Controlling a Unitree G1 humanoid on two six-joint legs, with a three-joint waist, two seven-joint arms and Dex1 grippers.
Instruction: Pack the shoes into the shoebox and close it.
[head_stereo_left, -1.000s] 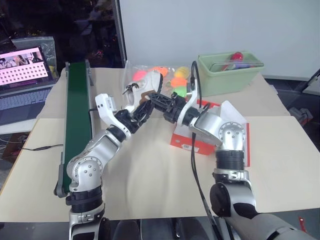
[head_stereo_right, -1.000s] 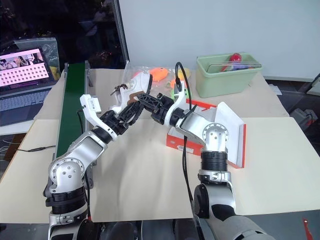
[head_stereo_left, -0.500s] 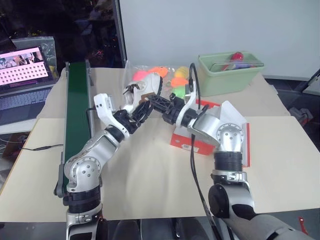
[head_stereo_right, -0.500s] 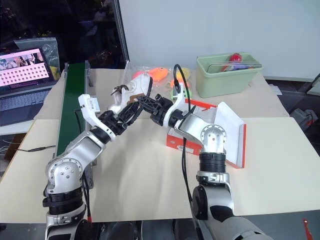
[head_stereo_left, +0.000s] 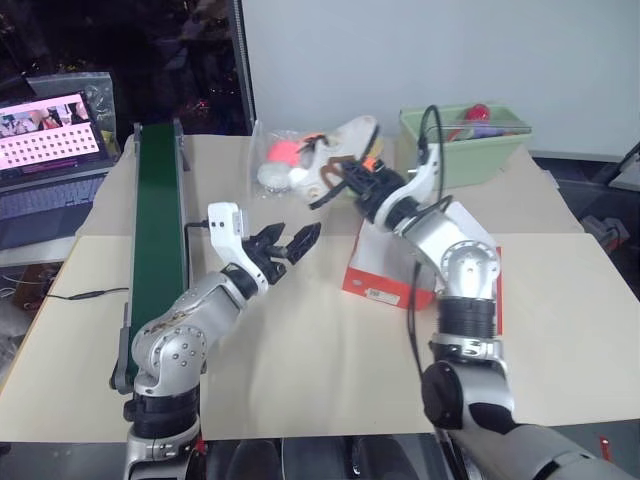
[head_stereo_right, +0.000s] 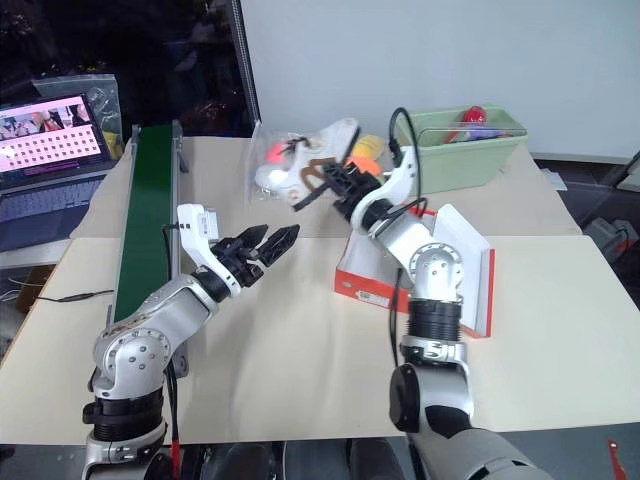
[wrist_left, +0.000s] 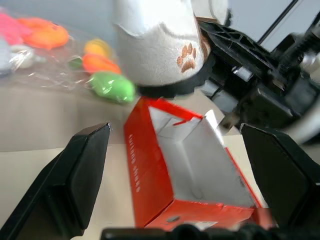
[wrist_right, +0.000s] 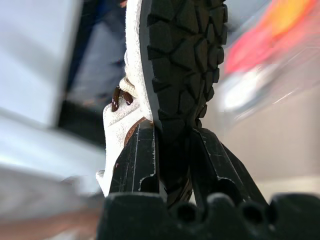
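The left gripper (head_stereo_left: 292, 243) is now spreading empty — the right gripper (head_stereo_left: 352, 178), clamping the beige shoe (head_stereo_left: 335, 150), is carrying it alone toward the open red shoebox (head_stereo_left: 385, 283).

Even, bright indoor lighting; wrist views blurred.
Soft shadows were cast on the table (head_stereo_left: 300, 340); backgrounds were smeared behind the sharp shoe (wrist_right: 170, 65) sole.

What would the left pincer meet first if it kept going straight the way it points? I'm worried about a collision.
Probably the open red-orange cardboard shoebox, which lies ahead between the open left pincer's black fingers. The small beige-white shoe, held by the right pincer, hangs above that line. Depth is uncertain.
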